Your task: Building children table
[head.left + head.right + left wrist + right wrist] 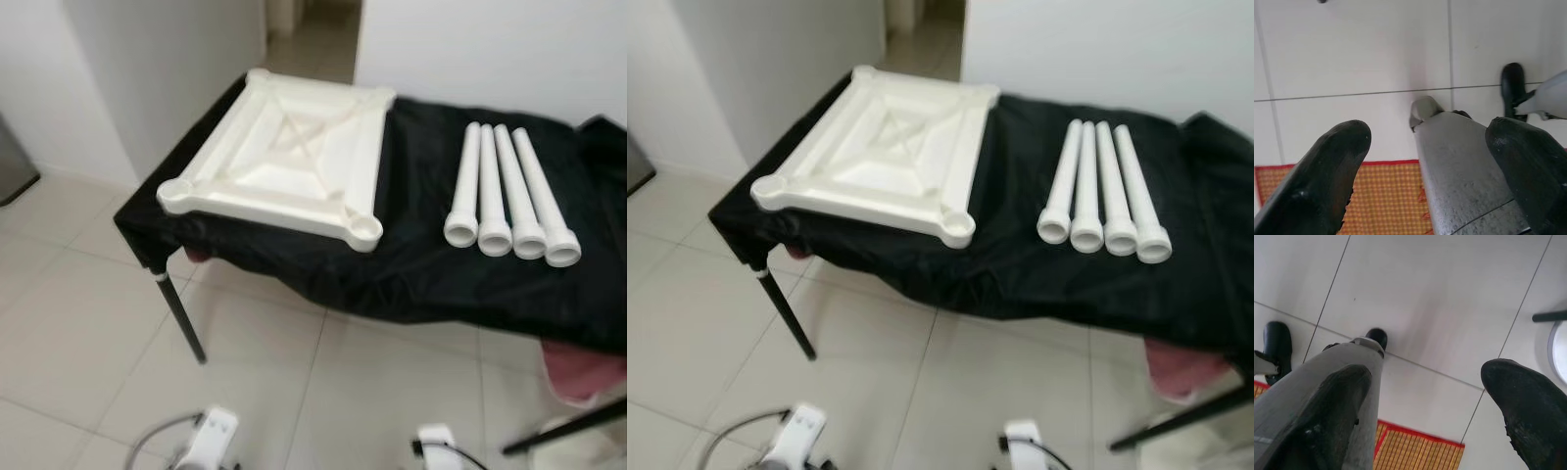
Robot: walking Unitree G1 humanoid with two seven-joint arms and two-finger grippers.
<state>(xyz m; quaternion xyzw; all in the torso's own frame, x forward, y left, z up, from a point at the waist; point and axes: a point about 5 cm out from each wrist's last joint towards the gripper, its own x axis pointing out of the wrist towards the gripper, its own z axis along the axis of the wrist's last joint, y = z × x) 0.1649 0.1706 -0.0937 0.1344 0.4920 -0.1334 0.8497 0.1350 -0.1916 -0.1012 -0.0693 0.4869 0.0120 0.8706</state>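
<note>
Head views, table top (284, 157): white, square, lying upside down on the left half of the black cloth (421, 264), all corners within the cloth's near edge.
Head views, legs (509, 196): four white tubes side by side on the right of the cloth, flared ends toward the robot, well apart from the table top.
Head views, floor (88, 333): pale tiles, with a black stand leg (183, 318) under the cloth.
Left wrist view, left gripper (1425, 147): pointing down at the tiles, fingers (1327, 171) spread wide, holding nothing; orange mat (1386, 196) with red edge below.
Right wrist view, right gripper (1425, 396): likewise over the tiles, fingers (1528, 401) spread apart, empty.
</note>
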